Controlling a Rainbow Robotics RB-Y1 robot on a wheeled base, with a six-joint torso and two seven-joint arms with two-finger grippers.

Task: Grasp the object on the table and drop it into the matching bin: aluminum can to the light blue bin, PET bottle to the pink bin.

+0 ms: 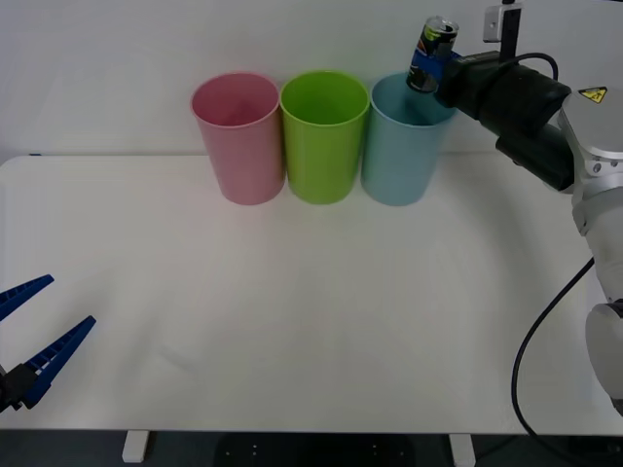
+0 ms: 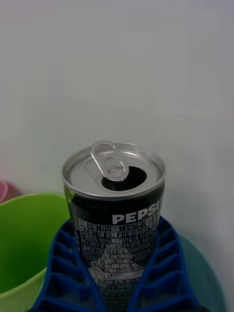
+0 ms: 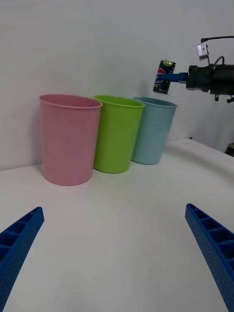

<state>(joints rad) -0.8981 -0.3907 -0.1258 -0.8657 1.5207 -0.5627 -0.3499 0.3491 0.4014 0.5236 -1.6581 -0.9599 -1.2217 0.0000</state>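
- above the light blue bin (image 1: pixel 401 156): aluminum can (image 1: pixel 431 53), upright with a slight tilt, opened silver top and raised tab, clear of the rim.
- right gripper (image 1: pixel 440 70): blue ribbed fingers (image 2: pixel 66 263) clamped on the can's two sides, arm reaching in from the right.
- far side of the table (image 1: pixel 292 321): three bins in a row, rims nearly touching; pink bin (image 1: pixel 239 136) at left, lime green bin (image 1: pixel 324 134) in the middle, light blue at right.
- near left edge of the table: left gripper (image 1: pixel 34 331), jaws spread wide, holding nothing, well apart from the bins.
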